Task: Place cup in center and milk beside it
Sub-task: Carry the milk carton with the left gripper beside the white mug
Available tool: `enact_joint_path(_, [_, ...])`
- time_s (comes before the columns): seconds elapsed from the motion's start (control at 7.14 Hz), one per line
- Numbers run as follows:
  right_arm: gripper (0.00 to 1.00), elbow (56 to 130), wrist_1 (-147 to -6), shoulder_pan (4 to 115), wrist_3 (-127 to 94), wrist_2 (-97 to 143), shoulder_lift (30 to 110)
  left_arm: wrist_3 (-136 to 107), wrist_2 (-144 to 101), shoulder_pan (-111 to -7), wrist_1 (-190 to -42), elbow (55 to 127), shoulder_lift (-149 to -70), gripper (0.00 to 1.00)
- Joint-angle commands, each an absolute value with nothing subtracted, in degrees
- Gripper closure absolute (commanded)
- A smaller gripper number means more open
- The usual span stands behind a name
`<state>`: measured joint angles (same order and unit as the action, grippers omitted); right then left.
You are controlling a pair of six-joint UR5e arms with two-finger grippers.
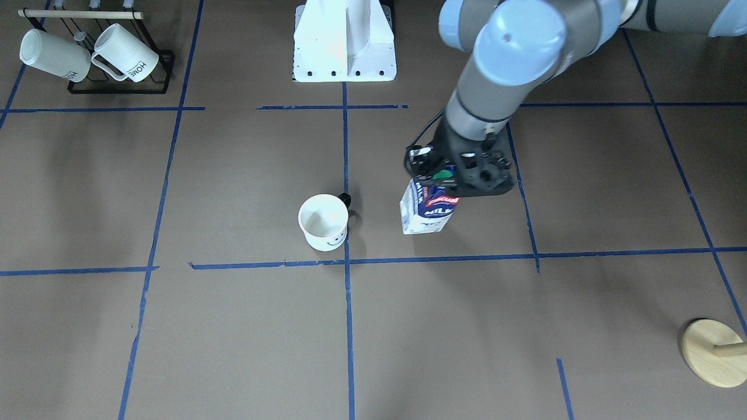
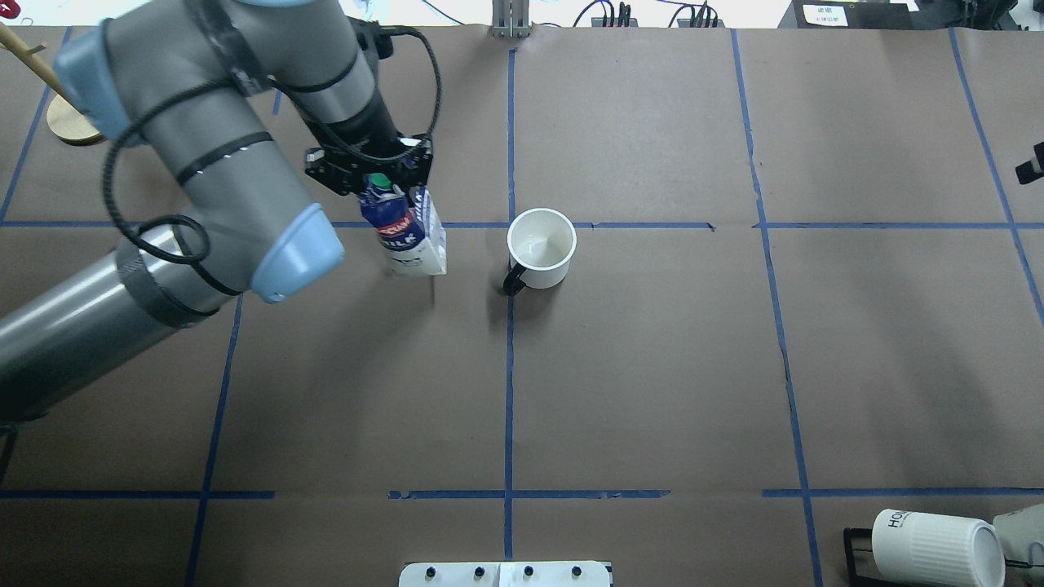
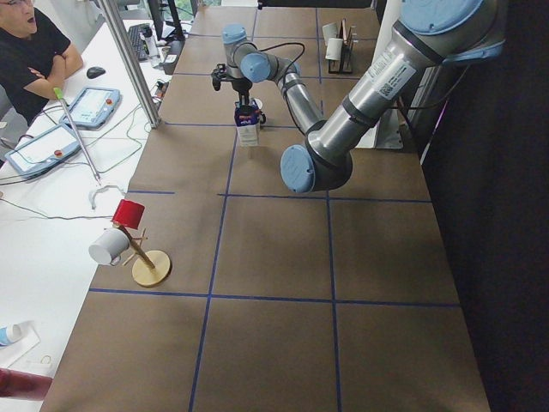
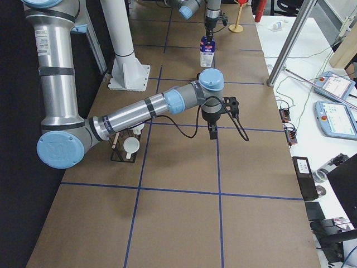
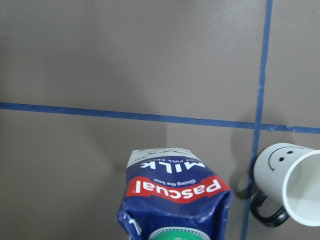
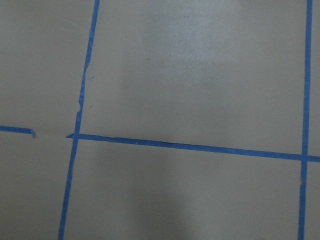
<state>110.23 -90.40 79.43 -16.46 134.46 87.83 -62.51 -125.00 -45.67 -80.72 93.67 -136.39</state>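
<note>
The cup (image 1: 324, 224), white with a smiley face and a black handle, stands upright on the centre tape line; it also shows in the overhead view (image 2: 541, 247) and the left wrist view (image 5: 290, 182). The milk (image 1: 426, 210), a dark blue Pascual carton with a green cap, is upright a short way beside the cup (image 2: 408, 240), (image 5: 175, 200). My left gripper (image 1: 449, 175) is straight above the carton and shut on its top. The carton's base is clear of the table. My right gripper (image 4: 214, 133) hangs over bare table far from both; I cannot tell if it is open or shut.
A black rack with ribbed white HOME mugs (image 1: 93, 55) stands at the robot's right near corner (image 2: 930, 542). The white robot base (image 1: 344, 44) is at the table's near edge. A wooden mug stand (image 1: 715, 353) is at the far left. An operator (image 3: 34, 51) sits beyond.
</note>
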Motion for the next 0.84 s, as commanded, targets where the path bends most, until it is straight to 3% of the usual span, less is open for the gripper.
enact_joint_path(0.0, [0.00, 109.78, -90.35, 80.42, -14.41, 134.65, 88.77, -64.77, -123.50, -43.77, -84.44, 89.84, -138.86, 0.96])
enact_joint_path(0.7, [0.00, 109.69, -90.44, 80.60, -14.41, 134.47, 88.33, -65.83, -123.31, -42.28, -87.01, 86.92, -140.98, 0.94])
